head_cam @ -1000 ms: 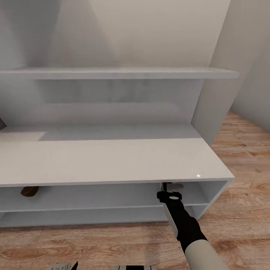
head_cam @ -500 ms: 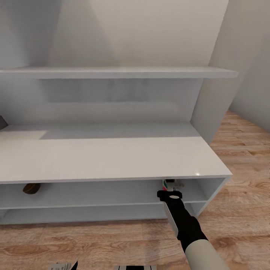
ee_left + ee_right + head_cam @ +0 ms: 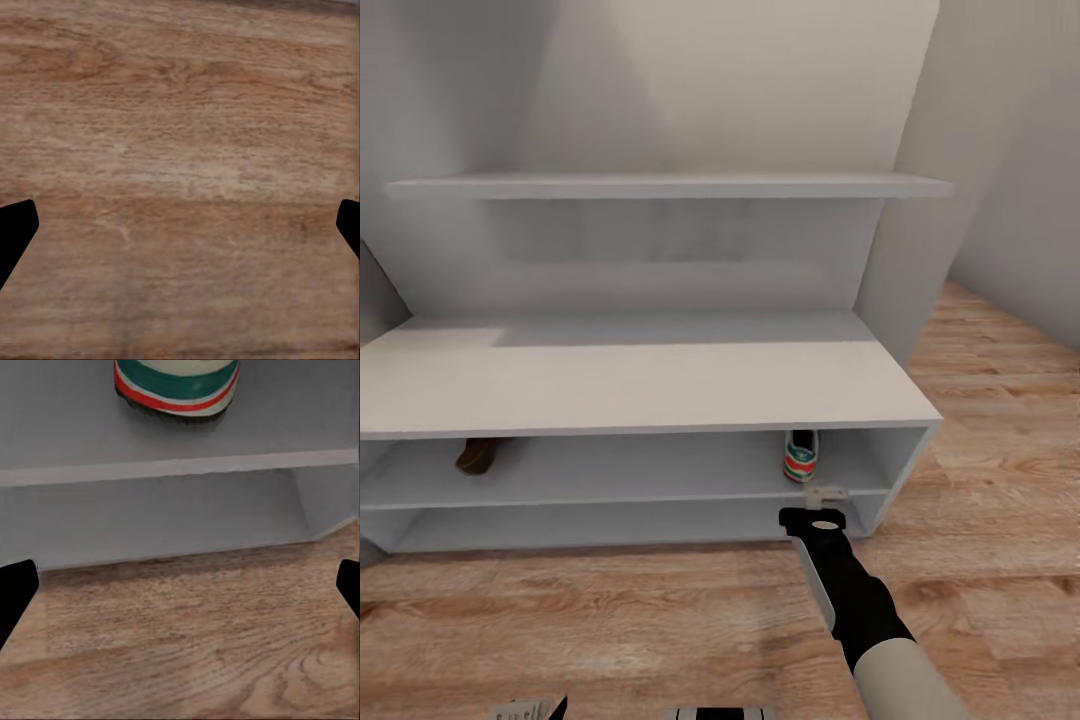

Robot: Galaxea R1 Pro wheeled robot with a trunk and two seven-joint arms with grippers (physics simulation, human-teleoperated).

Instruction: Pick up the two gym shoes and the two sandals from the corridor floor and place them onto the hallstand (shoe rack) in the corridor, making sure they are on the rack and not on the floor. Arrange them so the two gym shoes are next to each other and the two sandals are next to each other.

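Observation:
One gym shoe (image 3: 800, 455) stands heel-out in the upper slot of the pale-grey hallstand (image 3: 640, 390), near its right end. The right wrist view looks at its striped heel (image 3: 178, 386) resting on the shelf. My right gripper (image 3: 826, 494) hangs open just in front of that slot, a little below the shoe and apart from it, with wide-spread fingertips (image 3: 15, 585). A brown sandal (image 3: 482, 454) lies in the same slot at the far left. My left gripper (image 3: 180, 225) is open and empty over the corridor floor (image 3: 180, 135).
Above the bench top runs a long upper shelf (image 3: 660, 186) with a back panel behind it. The lower slot (image 3: 600, 520) holds nothing I can see. Wood planks (image 3: 980, 480) stretch to the right of the hallstand, and a wall (image 3: 1020, 200) closes that side.
The view has pulled back from the hallstand. My right gripper has come out of the upper slot, leaving the gym shoe standing on the shelf.

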